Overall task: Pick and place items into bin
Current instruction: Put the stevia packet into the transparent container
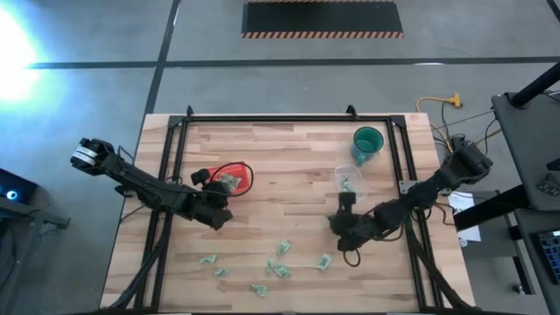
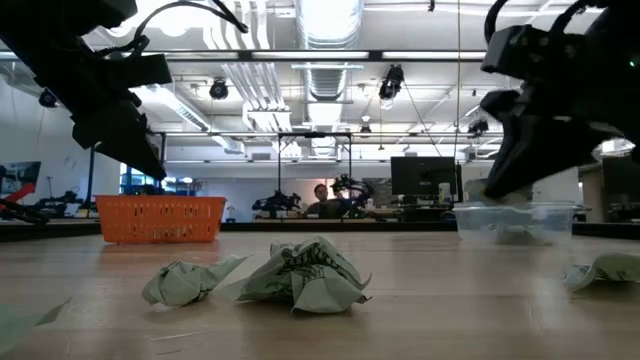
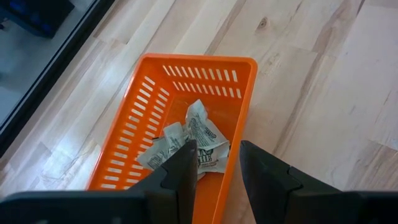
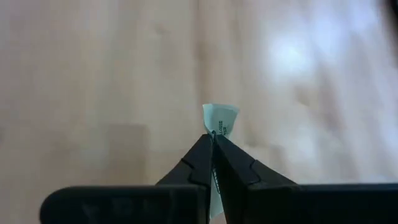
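Several small pale green-and-white crumpled wrappers (image 1: 278, 267) lie loose on the near half of the wooden table; the low view shows two close up (image 2: 300, 275). An orange slotted basket (image 3: 134, 124) left of centre holds a few wrappers (image 3: 199, 140). My left gripper (image 3: 217, 152) hangs open just above the basket's near end, holding nothing. Right of centre, my right gripper (image 4: 212, 138) is shut on one wrapper (image 4: 220, 118), above the table near a clear tub (image 1: 350, 179). My right gripper pinches a small wrapper between its two fingertips. A folded corner (image 4: 221, 116) sticks out past the tips, and a strip of it (image 4: 215, 186) shows behind them. The fingers slant down from the table's right side. The wrapper is lifted clear of the wood.
The clear tub holds a wrapper (image 1: 346, 185). A teal cup (image 1: 367, 142) stands at the far right. A black frame (image 1: 289, 121) runs along the far and side edges. Bare wood lies between the basket and the tub.
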`<state>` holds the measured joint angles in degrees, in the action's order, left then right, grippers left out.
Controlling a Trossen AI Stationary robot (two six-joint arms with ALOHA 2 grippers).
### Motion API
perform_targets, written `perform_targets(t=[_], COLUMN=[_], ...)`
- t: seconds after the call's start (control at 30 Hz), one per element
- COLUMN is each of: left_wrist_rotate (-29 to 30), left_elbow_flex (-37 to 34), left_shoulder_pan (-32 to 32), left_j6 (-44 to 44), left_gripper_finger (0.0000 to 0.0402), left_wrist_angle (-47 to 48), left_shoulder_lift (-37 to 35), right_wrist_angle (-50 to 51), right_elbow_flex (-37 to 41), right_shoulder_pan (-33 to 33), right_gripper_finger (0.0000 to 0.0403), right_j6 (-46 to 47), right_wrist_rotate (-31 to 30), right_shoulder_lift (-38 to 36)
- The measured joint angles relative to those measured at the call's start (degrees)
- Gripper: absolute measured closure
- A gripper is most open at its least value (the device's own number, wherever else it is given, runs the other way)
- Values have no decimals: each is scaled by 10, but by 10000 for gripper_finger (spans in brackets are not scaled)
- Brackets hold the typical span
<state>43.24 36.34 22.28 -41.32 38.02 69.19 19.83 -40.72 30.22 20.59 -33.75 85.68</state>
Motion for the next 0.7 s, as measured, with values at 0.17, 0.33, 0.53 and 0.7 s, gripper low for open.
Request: perform_targets(t=[0.17, 0.33, 0.53, 0.7], left_wrist_rotate=[0, 0, 1, 1], left_elbow_flex=[0, 0, 0, 0], left_shoulder_pan=[0, 0, 0, 0], left_j6=[0, 0, 0, 0], left_gripper_finger=[297, 297, 297, 297], left_wrist_angle=[0, 0, 0, 0], left_shoulder_lift=[0, 0, 0, 0], right_wrist_angle=[103, 197, 238, 243], right_elbow_flex=[0, 0, 6, 18], right_shoulder_pan=[0, 0, -3, -14], right_gripper_finger=[394, 394, 394, 394], right_j6=[87, 187, 260, 270], right_wrist_rotate=[-57, -117, -160, -160], right_shoulder_lift=[-64, -118, -145, -136])
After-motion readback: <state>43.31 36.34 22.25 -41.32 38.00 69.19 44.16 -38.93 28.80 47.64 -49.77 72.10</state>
